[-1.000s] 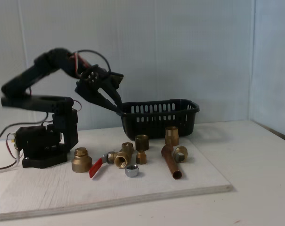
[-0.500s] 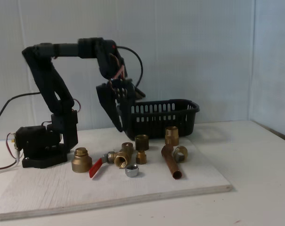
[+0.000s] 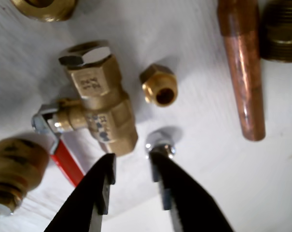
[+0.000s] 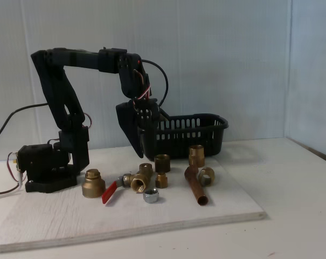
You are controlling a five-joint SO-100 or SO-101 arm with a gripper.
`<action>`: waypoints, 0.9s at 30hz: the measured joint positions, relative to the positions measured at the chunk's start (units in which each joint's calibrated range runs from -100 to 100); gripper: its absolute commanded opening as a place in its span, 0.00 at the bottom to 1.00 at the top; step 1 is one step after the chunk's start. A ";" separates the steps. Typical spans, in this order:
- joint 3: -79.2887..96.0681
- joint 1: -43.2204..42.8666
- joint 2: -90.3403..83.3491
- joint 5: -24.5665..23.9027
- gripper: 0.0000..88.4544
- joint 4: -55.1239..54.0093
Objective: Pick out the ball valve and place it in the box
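Hovering above the ball valve (image 4: 131,181), the hand (image 4: 143,153) has its fingers slightly open, holding nothing. The box (image 4: 185,135) stands near the bench's (image 4: 227,208) back edge.

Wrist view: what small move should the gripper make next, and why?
Probably straight down. The slightly open black gripper hangs above the brass ball valve with the red lever, its fingertips just beyond the body's end and nothing held, so descending while opening wider should bracket the valve.

On the board: one ball valve (image 4: 131,181), one copper pipe (image 4: 195,186), one box (image 4: 184,135), one silver nut (image 4: 151,196).
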 measured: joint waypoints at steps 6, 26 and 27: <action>0.00 0.07 0.17 0.05 0.53 1.89; 0.73 -0.96 0.17 0.05 0.55 1.98; 1.45 -1.33 0.17 0.05 0.55 1.81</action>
